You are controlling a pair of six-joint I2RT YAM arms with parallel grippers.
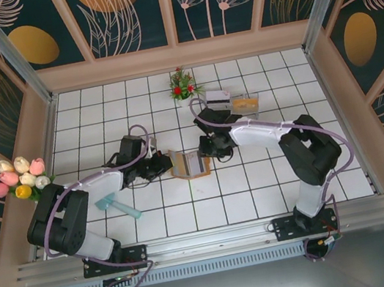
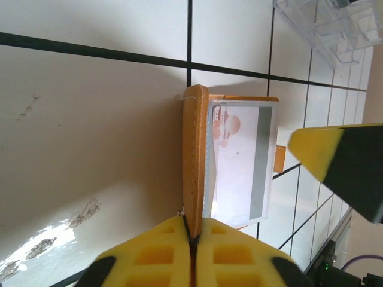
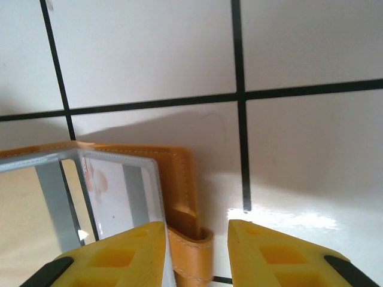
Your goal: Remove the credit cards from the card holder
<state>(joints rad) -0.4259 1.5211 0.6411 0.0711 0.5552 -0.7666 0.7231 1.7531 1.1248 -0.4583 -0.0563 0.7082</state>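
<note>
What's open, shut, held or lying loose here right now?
card holder: open, a pale striped card showing inside.
left gripper: shut on the card holder's edge.
right gripper: open, straddling the card holder's flap.
teal toy hammer: loose, flat on the table.

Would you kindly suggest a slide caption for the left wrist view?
Left gripper clamps the edge of the orange card holder, with a white card showing inside.

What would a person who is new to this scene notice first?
The orange-brown card holder lies open at the middle of the tiled table, both claws meeting at it. The left claw pinches its leather edge, and the right claw straddles the other side, fingers apart. A teal toy hammer lies further left, and tulips sit at the far left.
</note>
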